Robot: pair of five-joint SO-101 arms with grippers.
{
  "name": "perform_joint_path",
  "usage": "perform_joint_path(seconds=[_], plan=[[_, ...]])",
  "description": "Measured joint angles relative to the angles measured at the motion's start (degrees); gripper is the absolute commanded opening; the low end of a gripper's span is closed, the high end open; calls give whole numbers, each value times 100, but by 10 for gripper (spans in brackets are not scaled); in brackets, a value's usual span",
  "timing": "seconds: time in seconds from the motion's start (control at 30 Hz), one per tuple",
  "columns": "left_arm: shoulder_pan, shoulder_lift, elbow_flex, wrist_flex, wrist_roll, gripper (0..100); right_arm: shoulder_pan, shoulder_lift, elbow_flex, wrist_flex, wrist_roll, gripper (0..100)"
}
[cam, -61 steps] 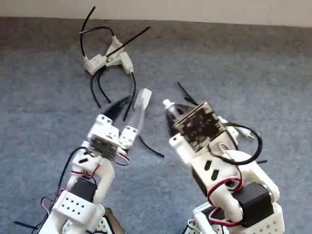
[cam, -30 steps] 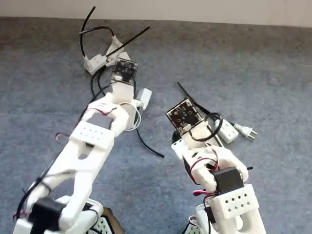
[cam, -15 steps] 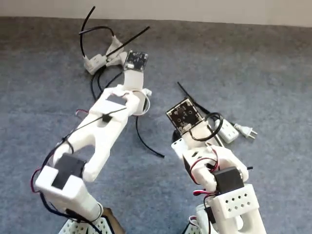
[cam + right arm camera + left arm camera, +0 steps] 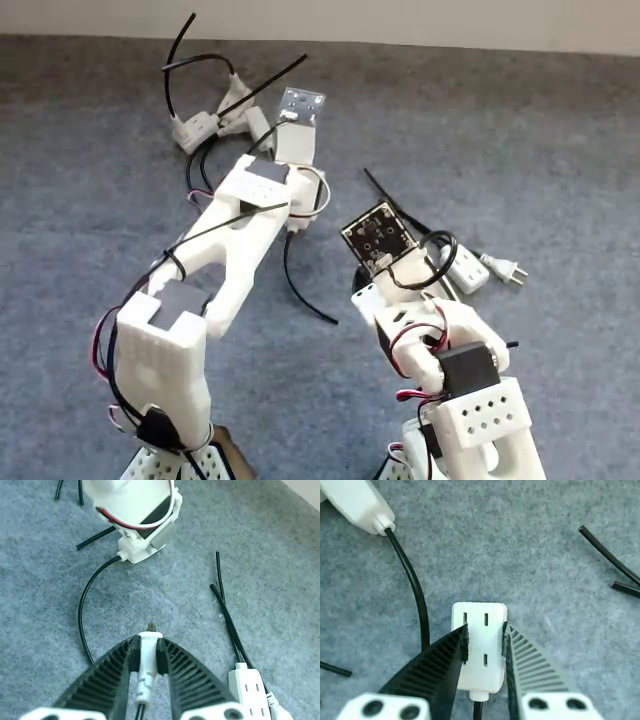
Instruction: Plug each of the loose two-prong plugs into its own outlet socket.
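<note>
Left pincer (image 4: 485,630) is closed to body width on the flanks of a socket (image 4: 479,652), slots up, near the centre of the surface (image 4: 545,555). Right pincer (image 4: 148,641) clamps a plug (image 4: 147,672) at 4 o'clock from it, prongs (image 4: 151,626) forward. Both parts are judged light, rigid plastic on stiff cord (image 4: 85,615); grip the body sides, never the prongs. Over two seconds the left arm (image 4: 240,230) has extended toward 12 o'clock.

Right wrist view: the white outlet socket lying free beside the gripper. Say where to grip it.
Grip the outlet socket across its long side walls, coming down from above. It lies flat, slotted face up, so a side grip leaves the slots free.
</note>
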Motion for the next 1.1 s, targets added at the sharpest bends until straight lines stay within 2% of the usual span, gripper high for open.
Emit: perform_joint_path(seconds=[0.17,0.3,0.43,1.1], plan=[[0,44,-123,167,-9,122,0,0,0,0,0,8],[0,-105,-114,457,-44,180,0,0,0,0,0,8],[-44,-141,-97,695,-141,181,0,0,0,0,0,8],[-316,-132,-88,765,-176,196,0,0,0,0,0,8]])
